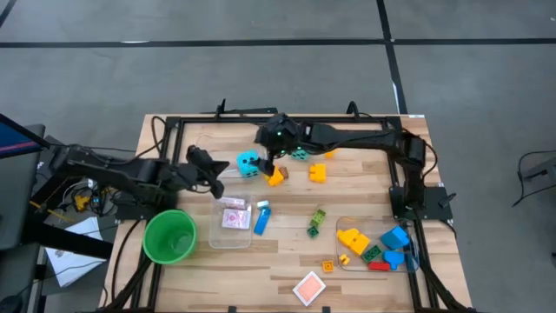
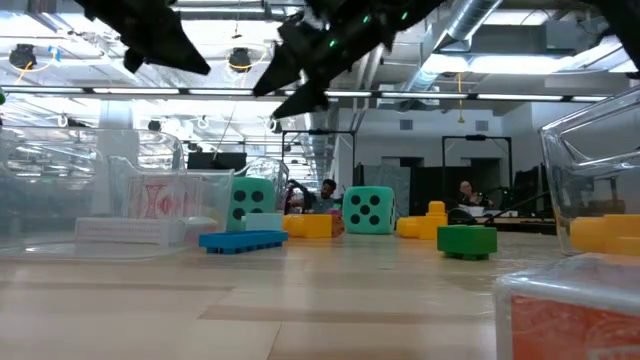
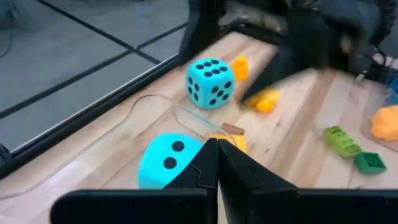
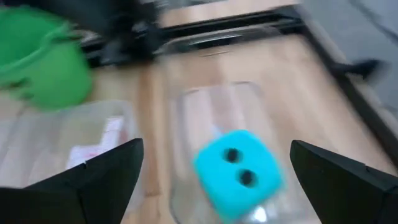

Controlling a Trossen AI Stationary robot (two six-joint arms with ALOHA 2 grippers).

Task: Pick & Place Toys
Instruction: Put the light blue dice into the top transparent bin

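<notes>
Cyan die [image 4: 238, 172] – below spread right end effector [image 4: 214, 177] | left end effector [image 3: 217, 163] – closed

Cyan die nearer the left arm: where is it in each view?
High: the die, left of centre, beside the left tool.
Low: centre-left, behind the blue brick.
Left wrist: low, two dots showing, behind the shut fingers.
Right wrist: centre-bottom.
Shared landmark: the other cyan die.
</notes>
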